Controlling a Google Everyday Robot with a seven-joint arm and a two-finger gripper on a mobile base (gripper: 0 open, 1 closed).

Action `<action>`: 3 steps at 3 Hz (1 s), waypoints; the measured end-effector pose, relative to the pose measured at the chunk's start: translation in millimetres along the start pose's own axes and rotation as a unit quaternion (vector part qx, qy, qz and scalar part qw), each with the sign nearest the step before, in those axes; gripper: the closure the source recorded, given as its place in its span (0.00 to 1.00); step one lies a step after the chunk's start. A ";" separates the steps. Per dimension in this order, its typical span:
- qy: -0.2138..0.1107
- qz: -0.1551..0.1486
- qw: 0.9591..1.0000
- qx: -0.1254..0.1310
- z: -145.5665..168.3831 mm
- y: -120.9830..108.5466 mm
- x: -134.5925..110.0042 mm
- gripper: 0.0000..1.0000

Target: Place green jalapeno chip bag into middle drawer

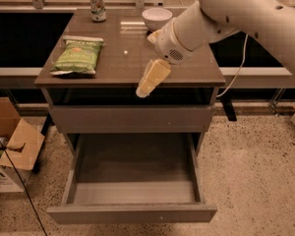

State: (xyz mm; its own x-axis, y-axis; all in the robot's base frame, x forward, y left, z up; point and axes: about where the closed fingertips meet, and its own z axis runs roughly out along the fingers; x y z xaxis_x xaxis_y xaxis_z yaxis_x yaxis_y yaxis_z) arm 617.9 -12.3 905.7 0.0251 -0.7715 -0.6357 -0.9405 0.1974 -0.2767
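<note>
Bag [78,57] lies flat, upper left, on the tabletop [128,43]. Gripper [148,82] hangs centre frame above the open drawer [132,193]; it's fully open. Bag looks light, crinkly and slippery, so pinch a sealed edge.

The green jalapeno chip bag [78,57] lies flat on the left part of the worktop [123,58], with its pale top edge toward the back. The middle drawer [132,213] stands open below, showing its grey floor and low side walls. My gripper [148,80] hangs at the worktop's front edge, well apart from the bag.
</note>
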 end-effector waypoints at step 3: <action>-0.053 0.003 0.998 -0.042 91.4 -36.4 -58.8 0.00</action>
State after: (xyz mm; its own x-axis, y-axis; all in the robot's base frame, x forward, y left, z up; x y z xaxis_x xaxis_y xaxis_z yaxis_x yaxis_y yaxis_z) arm 681.7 81.2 887.3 0.0519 -0.7009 -0.7113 -0.9657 0.1462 -0.2145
